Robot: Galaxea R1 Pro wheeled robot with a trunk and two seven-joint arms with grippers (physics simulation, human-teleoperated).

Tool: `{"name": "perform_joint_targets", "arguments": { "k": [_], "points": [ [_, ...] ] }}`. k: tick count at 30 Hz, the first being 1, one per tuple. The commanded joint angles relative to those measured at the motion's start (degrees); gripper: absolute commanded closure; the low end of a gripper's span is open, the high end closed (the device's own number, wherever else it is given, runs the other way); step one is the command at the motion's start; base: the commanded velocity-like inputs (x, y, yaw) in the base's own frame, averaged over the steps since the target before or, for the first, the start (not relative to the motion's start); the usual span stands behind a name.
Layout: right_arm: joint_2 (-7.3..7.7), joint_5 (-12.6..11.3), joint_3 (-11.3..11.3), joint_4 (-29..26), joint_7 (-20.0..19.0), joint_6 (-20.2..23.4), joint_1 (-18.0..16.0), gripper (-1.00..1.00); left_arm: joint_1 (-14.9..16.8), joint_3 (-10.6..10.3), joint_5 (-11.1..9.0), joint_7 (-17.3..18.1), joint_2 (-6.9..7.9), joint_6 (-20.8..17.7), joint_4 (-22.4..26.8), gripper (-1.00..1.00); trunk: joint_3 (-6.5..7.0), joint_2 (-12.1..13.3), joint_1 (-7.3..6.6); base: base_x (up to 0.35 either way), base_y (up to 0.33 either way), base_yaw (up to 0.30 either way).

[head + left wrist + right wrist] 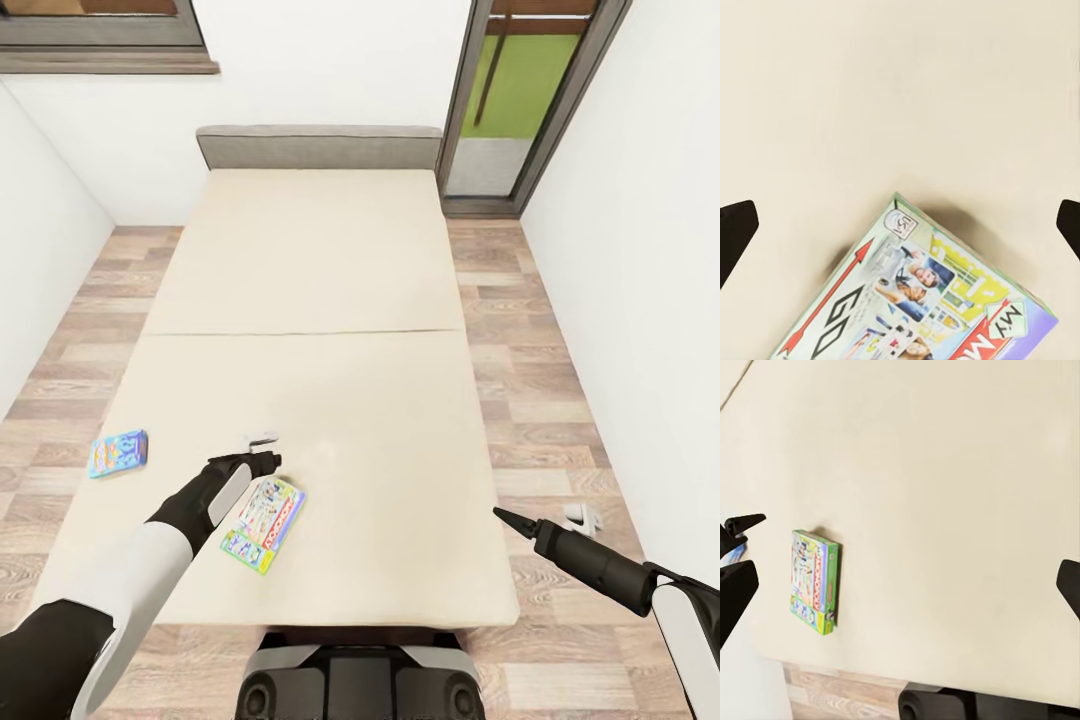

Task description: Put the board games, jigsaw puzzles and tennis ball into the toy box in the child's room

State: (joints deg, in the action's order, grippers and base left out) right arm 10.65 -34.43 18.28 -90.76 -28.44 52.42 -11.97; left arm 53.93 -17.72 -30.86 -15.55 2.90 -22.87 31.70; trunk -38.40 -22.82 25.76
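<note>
Bed (310, 260) straight ahead, beige mattress running up to the grey headboard, and two board games lie on its near end. Monopoly box (264, 524) sits flat and skewed on the mattress, just below the left hand (262, 445), which hovers over it with fingers spread, gripping nothing. In the left wrist view the box (922, 292) pokes one corner up between the two dark fingertips (736, 236), which stand wide apart and clear of it. Blue game (119, 452) lies well to the left, near the mattress edge, untouched. Right hand (585, 517) hangs off the bed's right side over the plank floor (540, 400), and I cannot tell whether it is spread or pressed together from the head view; its own camera shows dark fingertips (736, 604) at both margins, so I'd call it spread, empty, looking across at the Monopoly box (814, 582). My read: that box is light, stiff cardboard with a glossy, slippery lid, lying flush on a soft mattress. Best bet is pinching across the narrow width at a long edge, pressing into the mattress to get a finger under
</note>
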Motion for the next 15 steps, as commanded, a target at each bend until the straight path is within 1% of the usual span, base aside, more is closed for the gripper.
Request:
{"name": "perform_joint_targets", "arguments": {
  "k": [1, 8, 15],
  "points": [
    [-0.01, 0.2, 0.1, 0.0, -0.3, 0.3, 0.0, -1.00, 0.0, -0.4, -0.6, -0.5, 0.09, -0.2, 0.2, -1.00, -0.17, -0.1, 0.03, 0.000, 0.000, 0.000],
    [0.12, 0.2, 0.1, 0.0, -0.3, 0.3, -0.1, -1.00, 0.0, -0.4, -0.6, -0.5, 0.01, -0.1, 0.6, -1.00, -0.83, -0.1, 0.03, 0.000, 0.000, 0.000],
    [0.80, 0.1, 0.1, 0.0, -0.4, 0.3, 0.0, -1.00, 0.0, -0.5, -0.6, -0.5, 0.00, -0.1, 0.6, -1.00, -1.49, -0.1, 0.03, 0.000, 0.000, 0.000]
  ]
}}
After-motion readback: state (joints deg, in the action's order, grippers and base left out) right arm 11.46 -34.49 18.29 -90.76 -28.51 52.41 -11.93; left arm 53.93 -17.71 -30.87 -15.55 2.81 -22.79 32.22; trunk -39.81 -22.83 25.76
